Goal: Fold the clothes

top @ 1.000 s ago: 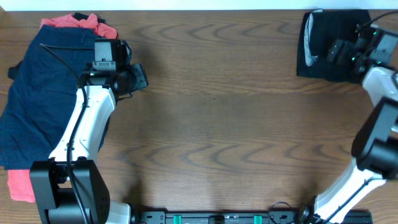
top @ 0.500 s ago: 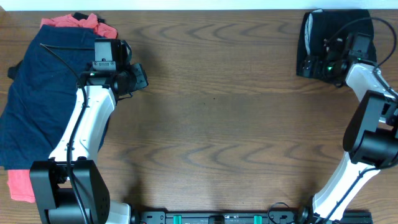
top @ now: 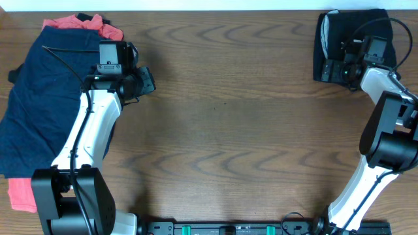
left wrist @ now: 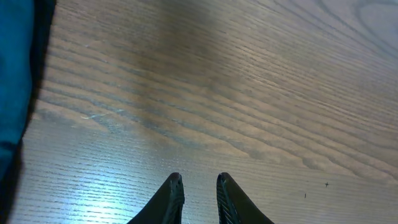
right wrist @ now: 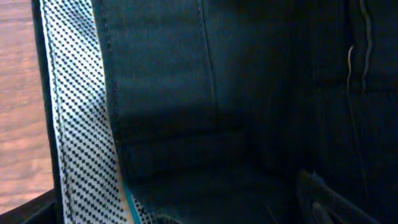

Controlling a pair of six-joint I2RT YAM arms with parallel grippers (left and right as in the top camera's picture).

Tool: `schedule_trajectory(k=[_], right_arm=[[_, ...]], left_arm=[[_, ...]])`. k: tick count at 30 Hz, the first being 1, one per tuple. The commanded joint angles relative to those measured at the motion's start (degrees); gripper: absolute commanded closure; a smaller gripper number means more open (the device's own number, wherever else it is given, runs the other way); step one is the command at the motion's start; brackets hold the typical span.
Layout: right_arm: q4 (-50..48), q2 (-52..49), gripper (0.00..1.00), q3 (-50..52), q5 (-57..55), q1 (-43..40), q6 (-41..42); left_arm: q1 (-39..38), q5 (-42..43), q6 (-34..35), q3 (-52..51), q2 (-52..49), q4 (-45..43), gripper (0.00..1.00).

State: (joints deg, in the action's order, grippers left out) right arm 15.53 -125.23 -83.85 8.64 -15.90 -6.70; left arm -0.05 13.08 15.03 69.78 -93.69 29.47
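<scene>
The black shorts (top: 353,29) lie folded at the far right corner, with the pale dotted waistband lining (right wrist: 74,124) showing at their left edge. My right gripper (top: 333,68) hovers low over their front left part. In the right wrist view it (right wrist: 177,202) looks open, with one finger (right wrist: 320,199) dim at lower right and black fabric filling the frame. The navy shorts (top: 39,98) lie spread at the left over a coral-red garment (top: 72,23). My left gripper (top: 145,79) is beside them over bare wood (left wrist: 249,93), its jaws (left wrist: 199,182) nearly together and empty.
The wooden table (top: 228,130) stretches between the two arms. A coral-red corner (top: 21,194) sticks out under the navy shorts at the front left. The navy fabric edge (left wrist: 15,93) shows at the left of the left wrist view.
My right gripper has moved left across the black shorts, toward their front left edge. The left arm and the left pile have not moved.
</scene>
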Motion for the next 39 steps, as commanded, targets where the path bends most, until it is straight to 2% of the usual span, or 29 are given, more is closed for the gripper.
schedule_trajectory(k=[1,10,13,14,16,17,18,19,21,27,33,39], right_arm=[[-1.33,-1.49,0.02,0.31,-2.97,-0.72,-1.40],[-2.69,-1.49,0.02,0.28,-3.28,-2.32,-3.23],[-2.47,-1.25,0.10,0.28,-1.18,-2.43,-3.23],[-2.32,-0.87,0.12,0.28,0.11,-2.40,-3.23],[-1.88,0.92,0.11,0.28,2.16,-2.40,-2.49],[-1.77,1.92,0.10,0.28,2.36,-2.40,-1.84],[-1.46,4.07,0.08,0.26,2.34,-2.40,-1.01],[-1.07,5.81,0.06,0.26,2.34,-2.43,-0.81],[0.26,10.54,0.01,0.26,2.34,-2.43,-0.81],[7.69,27.93,0.01,0.26,2.40,-2.38,-0.39],[14.69,44.24,0.01,0.26,2.36,-1.64,7.89],[15.15,53.44,0.01,0.26,2.32,-1.66,7.93]], left_arm=[[0.09,-0.70,0.07,-0.35,-0.68,-0.02,0.78],[0.09,-0.70,0.07,-0.35,-0.68,-0.02,0.78],[0.09,-0.70,0.09,-0.35,-0.68,0.00,0.78],[0.09,-0.70,0.07,-0.35,-0.68,0.00,0.72],[0.09,-0.70,0.07,-0.35,-0.68,0.00,0.48],[0.09,-0.70,0.07,-0.35,-0.68,0.02,0.26],[0.09,-0.72,0.07,-0.35,-0.68,0.02,0.08],[0.09,-0.72,0.07,-0.35,-0.68,0.04,0.01],[0.09,-0.72,0.07,-0.35,-0.68,0.04,0.02],[0.09,-0.72,0.07,-0.35,-0.68,0.02,0.02],[0.09,-0.72,0.07,-0.35,-0.68,0.02,0.02],[0.09,-0.72,0.07,-0.35,-0.68,0.02,0.02]])
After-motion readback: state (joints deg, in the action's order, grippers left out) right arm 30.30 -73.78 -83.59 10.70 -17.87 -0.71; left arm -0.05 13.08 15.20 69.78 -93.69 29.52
